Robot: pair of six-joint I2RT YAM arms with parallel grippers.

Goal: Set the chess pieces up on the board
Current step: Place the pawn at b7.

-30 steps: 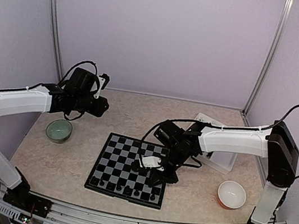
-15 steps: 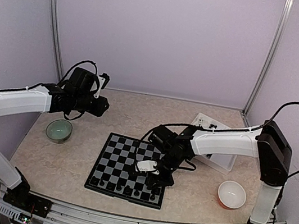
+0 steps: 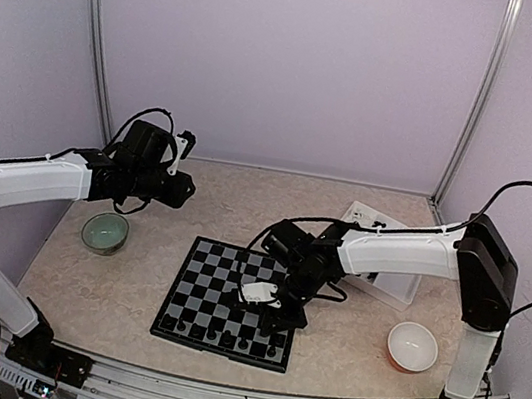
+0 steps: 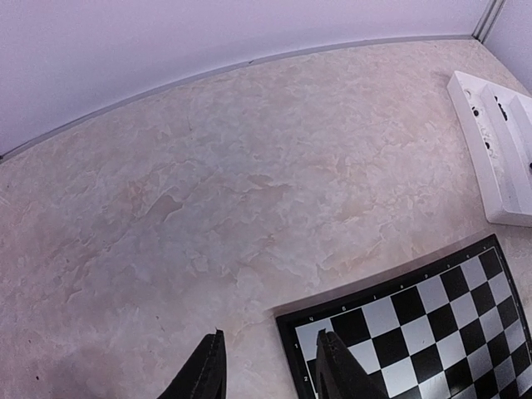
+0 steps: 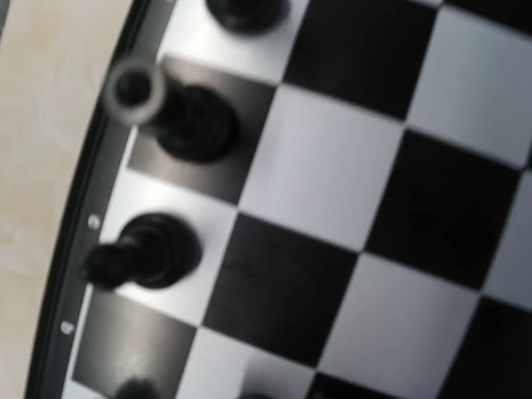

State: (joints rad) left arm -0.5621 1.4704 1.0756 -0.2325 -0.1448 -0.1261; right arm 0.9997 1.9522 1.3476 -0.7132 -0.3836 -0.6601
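Board (image 3: 205,276) on table (image 3: 120,293), black pieces (image 3: 212,334) lined along its near edge; right gripper (image 3: 276,313) low over near-right squares, partly open, finger motion cannot be told; left gripper (image 4: 270,370) aloft off far-left corner, fingers apart, empty.

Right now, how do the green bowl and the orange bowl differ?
The green bowl is teal all over; the orange bowl is orange outside, white inside. The green bowl sits left of the board, the orange bowl right of it. The green bowl lies farther back; the orange bowl nearer the front. Both stand upright, off the board.
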